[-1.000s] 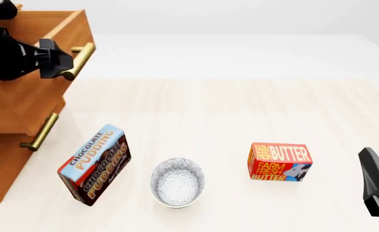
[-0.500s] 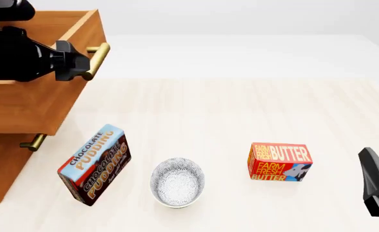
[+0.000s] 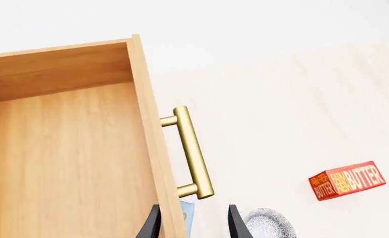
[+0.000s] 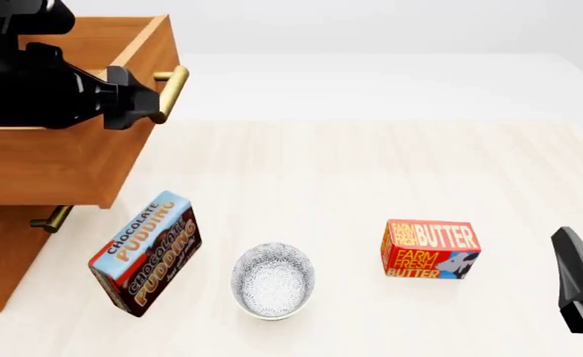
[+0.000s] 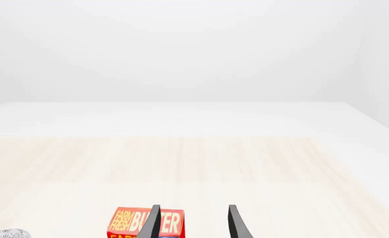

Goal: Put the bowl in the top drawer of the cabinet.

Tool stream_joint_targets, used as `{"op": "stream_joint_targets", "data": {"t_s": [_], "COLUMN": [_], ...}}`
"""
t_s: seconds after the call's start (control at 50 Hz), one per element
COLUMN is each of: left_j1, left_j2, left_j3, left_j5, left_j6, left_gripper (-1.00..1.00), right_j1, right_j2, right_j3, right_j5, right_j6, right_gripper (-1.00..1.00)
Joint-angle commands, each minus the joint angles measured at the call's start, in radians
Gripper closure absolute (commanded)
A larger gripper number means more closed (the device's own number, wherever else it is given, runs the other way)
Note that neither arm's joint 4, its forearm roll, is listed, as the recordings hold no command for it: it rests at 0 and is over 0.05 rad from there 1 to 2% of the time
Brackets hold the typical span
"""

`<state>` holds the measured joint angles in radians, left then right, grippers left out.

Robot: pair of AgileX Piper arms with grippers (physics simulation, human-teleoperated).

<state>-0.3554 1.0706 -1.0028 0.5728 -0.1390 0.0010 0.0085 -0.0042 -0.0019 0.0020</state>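
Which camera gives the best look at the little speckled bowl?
The front view: the whole bowl shows there, standing on the table between the pudding box and the butter box. The left wrist view catches only part of it at the picture's edge, and the right wrist view just a sliver.

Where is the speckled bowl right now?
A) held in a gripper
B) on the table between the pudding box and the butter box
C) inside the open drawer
B: the bowl sits on the table, with the pudding box on one side and the butter box on the other.
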Motion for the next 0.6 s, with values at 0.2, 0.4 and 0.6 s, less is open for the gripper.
{"op": "stream_joint_targets", "data": {"t_s": [0.2,0.4,0.6], "left_j1": [-0.067,-0.101,-0.106], "left_j2": [0.009,0.012,-0.002], "left_j3": [-0.003,-0.005,-0.017], "left_j5": [-0.019,-0.029,-0.018], "left_j6": [0.001,-0.011,-0.005], "left_gripper": [-1.0,-1.0,-1.0], "right_j1": [0.0,0.0,0.0], "right_j2": [0.0,0.0,0.0], "right_j3": [0.0,0.0,0.0], "right_j5": [0.0,0.0,0.0], "right_j6": [0.0,0.0,0.0], "right_gripper": [-1.0,-1.0,-1.0]}}
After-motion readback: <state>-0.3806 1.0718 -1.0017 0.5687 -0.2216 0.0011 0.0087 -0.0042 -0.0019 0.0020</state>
